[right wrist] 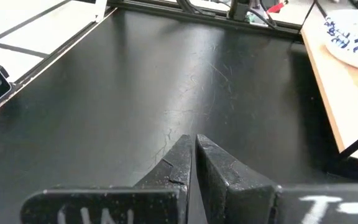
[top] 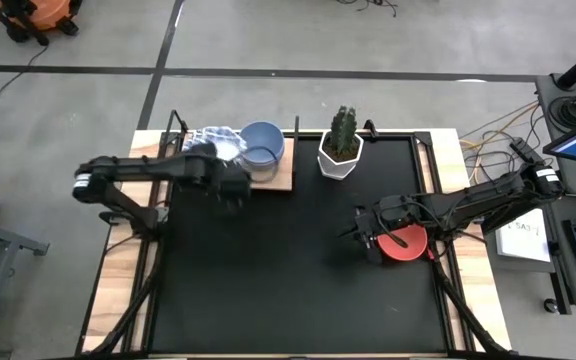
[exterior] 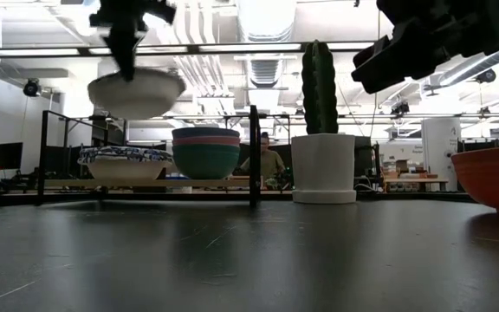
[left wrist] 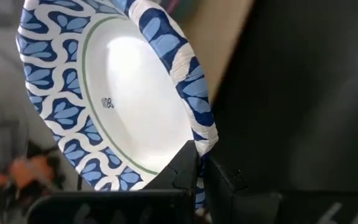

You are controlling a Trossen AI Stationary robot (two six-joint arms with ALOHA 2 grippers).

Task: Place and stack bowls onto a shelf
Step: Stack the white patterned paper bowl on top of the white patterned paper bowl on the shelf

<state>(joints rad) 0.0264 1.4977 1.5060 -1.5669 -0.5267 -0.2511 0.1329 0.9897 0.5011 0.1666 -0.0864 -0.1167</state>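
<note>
Pinched tight by the left gripper (left wrist: 199,158): a round white bowl with a blue leaf pattern on its wavy rim (left wrist: 129,93). Gripped at the rim only, one finger inside and one outside. Hangs in the air, up above the left end of the flat light-brown wooden shelf (exterior: 150,184) and right over a low pile of blue-patterned white bowls (exterior: 124,162) sitting there. Not touching that pile.

Looks light, papery and smooth. Would not crack if dropped, but could slip or swing from such a thin hold on one edge. Best carried slowly and kept level. Best set down gently, straight into the pile, before letting go.

Beside that pile on the shelf: a stack of plain bowls, blue on top, then pink, then green (exterior: 206,152). Just past the shelf: a white six-sided pot with a green cactus (top: 340,152).

Left arm stretched across from the left side of the black table (top: 288,290), reaching over the shelf, hand pointing down.

Right gripper (top: 363,232) raised over the right side of the table, just beside a round red bowl (top: 405,244). Fingers pressed together, nothing between them.
</note>
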